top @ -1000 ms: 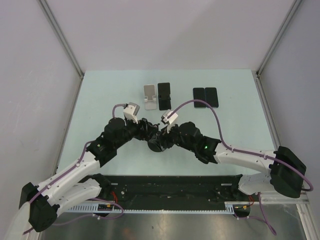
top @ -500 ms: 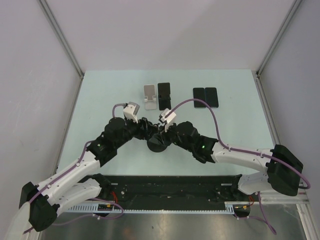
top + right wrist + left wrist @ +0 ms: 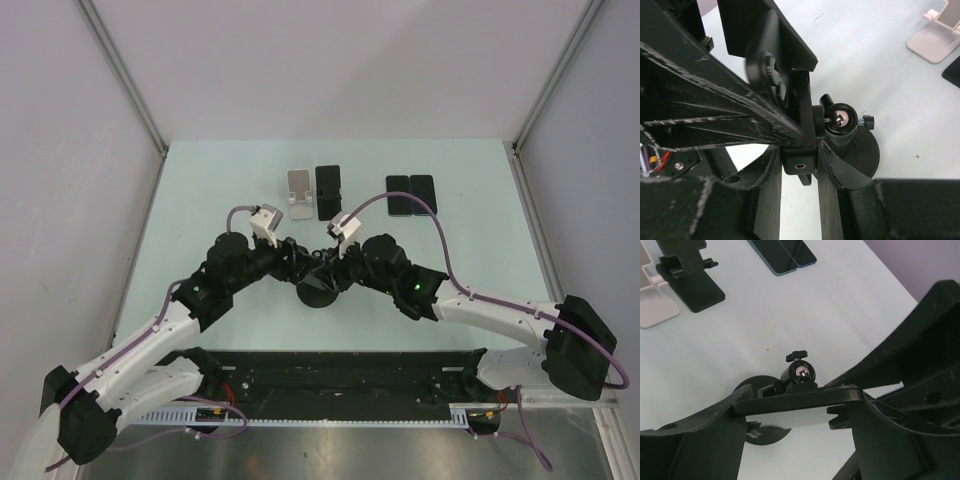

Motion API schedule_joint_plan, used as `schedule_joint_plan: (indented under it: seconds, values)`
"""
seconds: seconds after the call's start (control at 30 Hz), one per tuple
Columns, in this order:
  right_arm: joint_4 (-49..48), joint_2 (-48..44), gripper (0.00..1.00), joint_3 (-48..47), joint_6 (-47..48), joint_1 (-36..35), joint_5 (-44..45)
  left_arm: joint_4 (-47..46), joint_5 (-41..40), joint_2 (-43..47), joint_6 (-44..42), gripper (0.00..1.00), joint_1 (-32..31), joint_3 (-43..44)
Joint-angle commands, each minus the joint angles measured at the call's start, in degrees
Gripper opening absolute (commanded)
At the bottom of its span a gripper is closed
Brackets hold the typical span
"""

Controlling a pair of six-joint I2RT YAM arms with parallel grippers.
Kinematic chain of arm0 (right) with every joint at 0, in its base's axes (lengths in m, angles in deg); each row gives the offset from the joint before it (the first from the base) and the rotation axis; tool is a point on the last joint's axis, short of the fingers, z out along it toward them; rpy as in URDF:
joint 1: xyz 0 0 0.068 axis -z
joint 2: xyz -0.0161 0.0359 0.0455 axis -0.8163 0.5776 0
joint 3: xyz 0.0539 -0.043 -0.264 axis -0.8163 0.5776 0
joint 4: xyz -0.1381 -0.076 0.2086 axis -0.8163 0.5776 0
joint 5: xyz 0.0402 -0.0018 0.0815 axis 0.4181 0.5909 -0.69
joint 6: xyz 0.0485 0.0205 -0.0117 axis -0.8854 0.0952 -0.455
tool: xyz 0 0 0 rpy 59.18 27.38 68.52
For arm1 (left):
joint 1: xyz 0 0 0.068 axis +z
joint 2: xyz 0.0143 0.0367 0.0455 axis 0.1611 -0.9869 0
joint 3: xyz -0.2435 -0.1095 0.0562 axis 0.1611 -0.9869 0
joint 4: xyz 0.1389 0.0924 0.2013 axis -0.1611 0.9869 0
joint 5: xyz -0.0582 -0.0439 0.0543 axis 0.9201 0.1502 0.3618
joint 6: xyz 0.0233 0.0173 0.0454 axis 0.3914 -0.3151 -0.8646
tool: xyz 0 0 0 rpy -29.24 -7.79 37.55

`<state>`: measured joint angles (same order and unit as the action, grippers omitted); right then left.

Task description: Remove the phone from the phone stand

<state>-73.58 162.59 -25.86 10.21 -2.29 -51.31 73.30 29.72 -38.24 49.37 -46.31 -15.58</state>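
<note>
My left pincer (image 3: 795,405) is closed across the phone (image 3: 797,396), a finger at each side, so the phone lies flat between them just above the ball joint (image 3: 801,373). My right pincer (image 3: 800,172) comes in from the opposite side and is clamped on the black bracket (image 3: 800,145) of the phone stand (image 3: 850,142), right beside that ball. The round base (image 3: 867,155) sits on the table (image 3: 200,200) beneath. I cannot tell whether the phone is free of the cradle; they look at least touching.

The trouble I foresee lies here. If the cradle grips while my left arm pulls, the whole stand may rise or tip. The ball joint could also swivel under my right hold and make the brace useless. I hold the phone only by its thin edges, so a snag could twist it out of my fingers. The two pincers are also crowded enough to knock each other.

Farther off there is no box, tray or bin. The nearest to holders are two other stands. The black stand (image 3: 328,192) and the white stand (image 3: 298,192) are both bare. To their right, two dark phones (image 3: 411,195) lie flat, side by side.
</note>
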Motion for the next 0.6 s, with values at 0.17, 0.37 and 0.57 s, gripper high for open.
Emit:
schedule_joint_plan:
  seconds: [0.17, 0.37, 0.57]
  values:
    - [1.85, -5.25, 0.0, 1.91, -5.37, 9.28, -13.0, 3.29, 8.68, 0.42, -8.06, 0.0, 6.97, 2.6]
    - [-1.05, -6.83, 0.0, 4.81, -8.71, 12.45, -16.44, 4.08, 13.34, 0.6, -10.08, 0.0, 8.47, 2.77]
    - [-1.58, -7.62, 0.0, 6.31, -9.86, 16.05, -21.88, 4.35, 17.82, 1.57, -11.32, 0.0, 10.06, 2.6]
